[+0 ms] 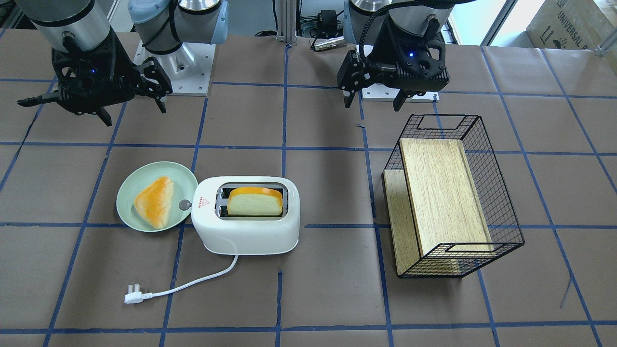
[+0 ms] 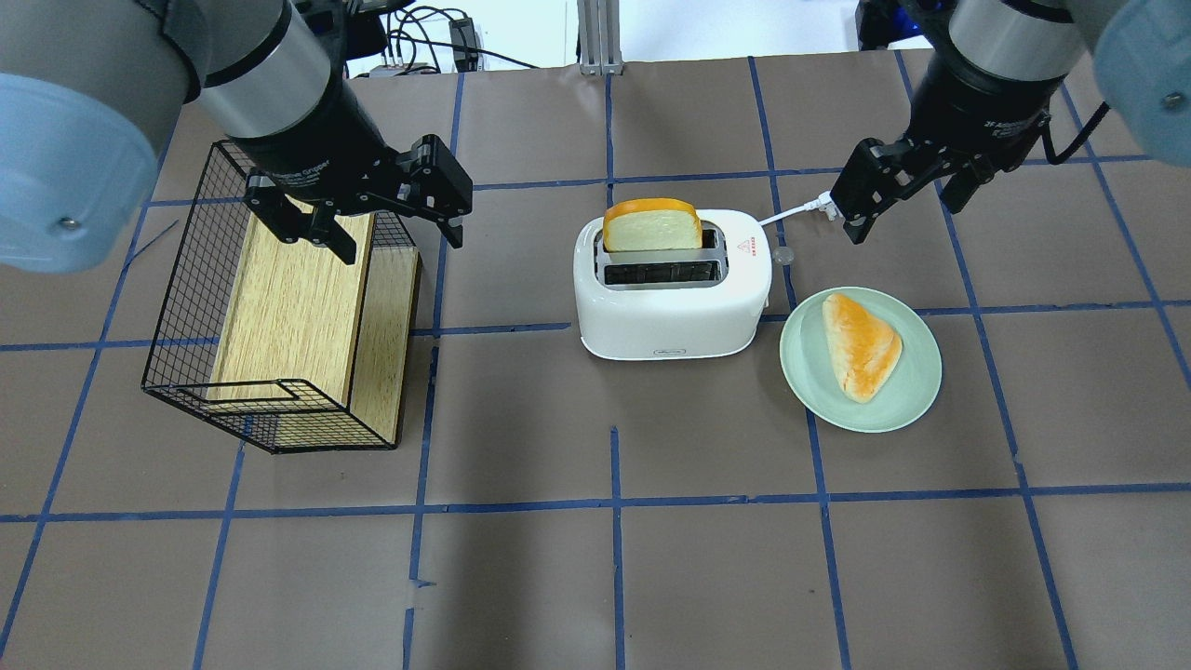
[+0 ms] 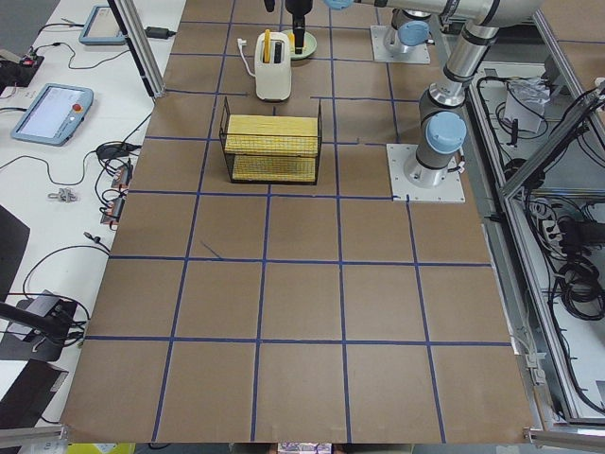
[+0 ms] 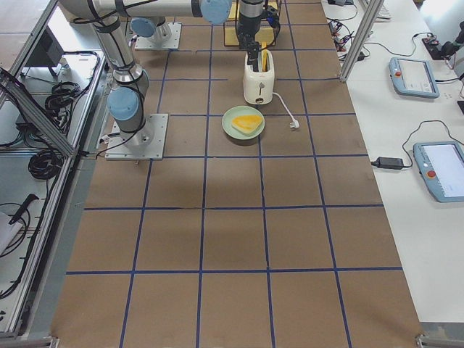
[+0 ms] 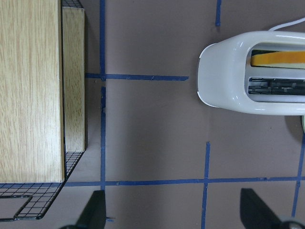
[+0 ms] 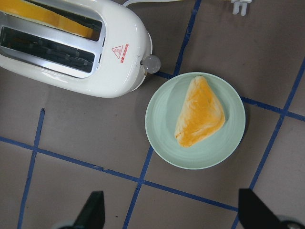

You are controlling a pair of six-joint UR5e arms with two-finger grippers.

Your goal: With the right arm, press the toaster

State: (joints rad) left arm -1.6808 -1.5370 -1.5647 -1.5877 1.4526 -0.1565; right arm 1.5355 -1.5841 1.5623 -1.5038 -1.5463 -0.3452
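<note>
The right gripper [image 2: 903,209] is held up over the table [image 2: 707,577], near the toaster [image 2: 670,312], with its fingers spread wide and nothing touched. The left gripper [image 2: 372,237] is held over a wire basket [image 2: 177,279], its fingers spread too. The brown table is marked with blue lines. The toaster is set in the middle, just beside a green plate [image 2: 907,402]. A bread slice [image 2: 651,230] is stood in one slot. A bun [image 2: 861,346] is laid on the plate. A wooden board [image 2: 288,307] is kept inside the basket.

A black wire basket [image 2: 191,288] held a pale wooden board [image 2: 293,298]. Well apart from the basket, a pale green plate [image 2: 907,393] carried a golden triangular bun [image 2: 861,346].
</note>
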